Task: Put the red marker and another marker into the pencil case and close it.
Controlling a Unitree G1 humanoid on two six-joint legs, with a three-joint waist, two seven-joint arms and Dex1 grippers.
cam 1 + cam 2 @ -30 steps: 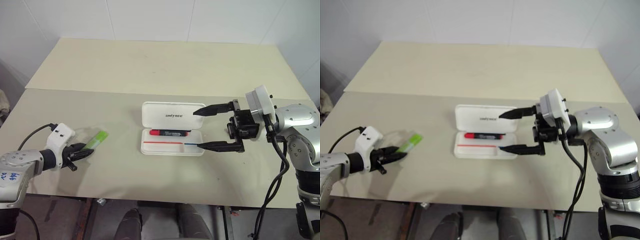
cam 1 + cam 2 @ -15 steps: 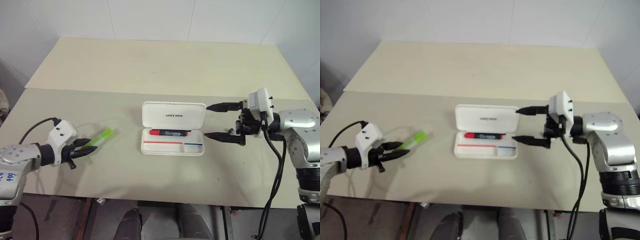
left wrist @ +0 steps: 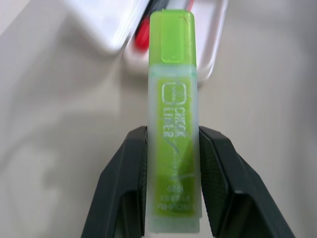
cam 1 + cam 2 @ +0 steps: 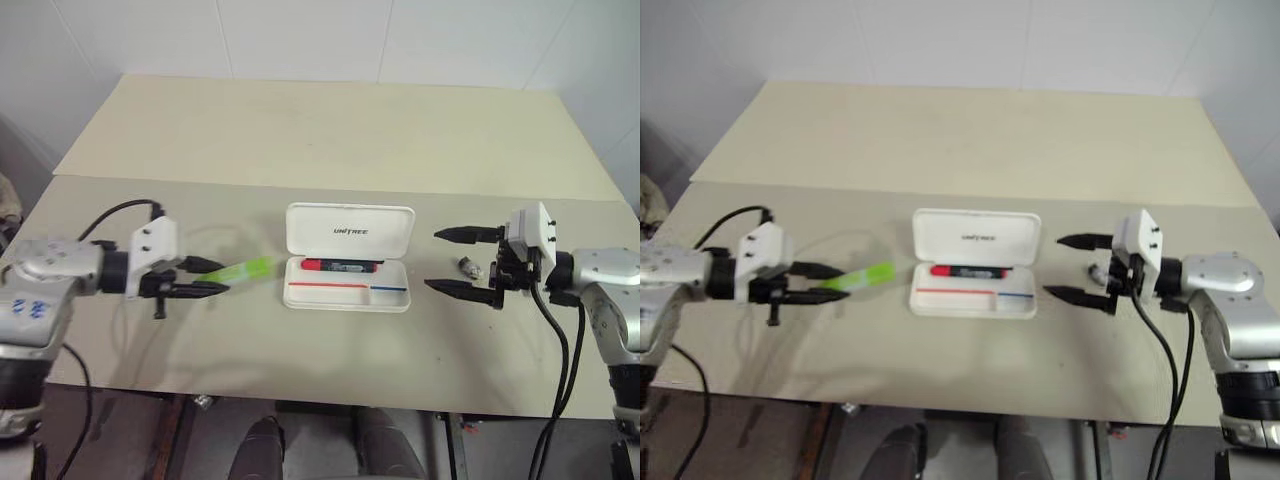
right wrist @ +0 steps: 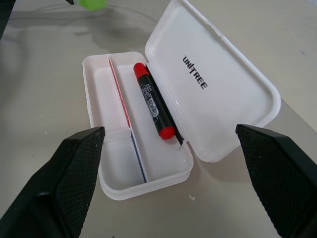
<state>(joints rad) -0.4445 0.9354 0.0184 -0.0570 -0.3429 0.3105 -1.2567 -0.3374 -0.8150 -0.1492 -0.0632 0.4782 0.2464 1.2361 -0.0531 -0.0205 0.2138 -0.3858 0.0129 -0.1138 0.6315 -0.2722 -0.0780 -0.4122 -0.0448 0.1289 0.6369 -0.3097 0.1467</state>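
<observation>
The white pencil case lies open in the middle of the table, its lid folded back away from me. The red marker rests in the tray's far compartment, also plain in the right wrist view as the red marker. My left gripper is shut on another marker, lime-green and held just left of the case, its cap pointing at the tray. The black fingers clamp that marker's pale lower barrel. My right gripper stands open to the right of the case, holding nothing.
A small pale object lies on the table between the right gripper's fingers. The beige table stretches far behind the case, with a seam across it. A black cable loops from my left wrist.
The left gripper has lifted the lime-green marker and carried it right, up to the case. The right gripper has drawn back to the right, off the case, and sunk a little.
</observation>
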